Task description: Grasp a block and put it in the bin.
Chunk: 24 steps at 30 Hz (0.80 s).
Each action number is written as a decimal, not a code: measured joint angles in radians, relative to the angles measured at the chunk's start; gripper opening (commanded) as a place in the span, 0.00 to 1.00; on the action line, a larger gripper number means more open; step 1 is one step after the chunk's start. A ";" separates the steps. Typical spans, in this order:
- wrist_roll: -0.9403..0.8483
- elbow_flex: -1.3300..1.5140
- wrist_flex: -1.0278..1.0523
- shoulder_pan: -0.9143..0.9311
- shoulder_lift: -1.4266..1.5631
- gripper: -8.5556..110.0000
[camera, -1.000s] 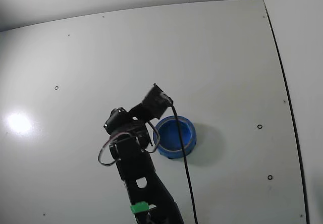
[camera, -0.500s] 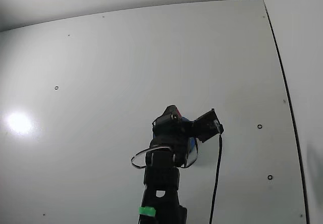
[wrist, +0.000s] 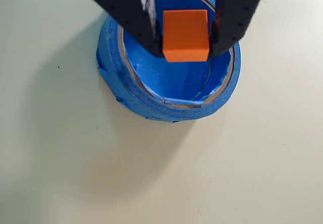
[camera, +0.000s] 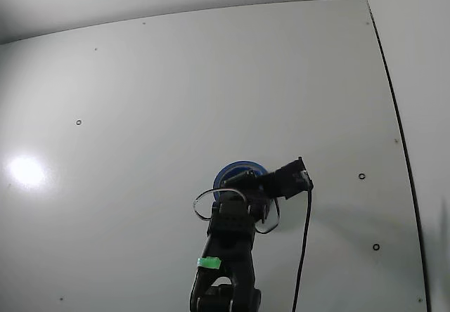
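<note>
Hovering above the round blue tape-wrapped bin (wrist: pixel 169 103) on the pale worktop (wrist: pixel 60 173), the black claw (wrist: pixel 185 35) grips the small orange-red cube block (wrist: pixel 185 35); release looks next, calling for parted jaws.

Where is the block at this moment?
In the wrist view the orange block sits near the top centre, clamped between the gripper fingers and held over the open inside of the blue bin. The fixed view hides it behind the arm.
</note>
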 measured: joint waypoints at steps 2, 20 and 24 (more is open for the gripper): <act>0.000 0.000 0.000 0.000 -0.003 0.11; 0.008 0.014 -0.003 0.002 0.087 0.09; 0.008 0.035 -0.003 0.005 0.250 0.08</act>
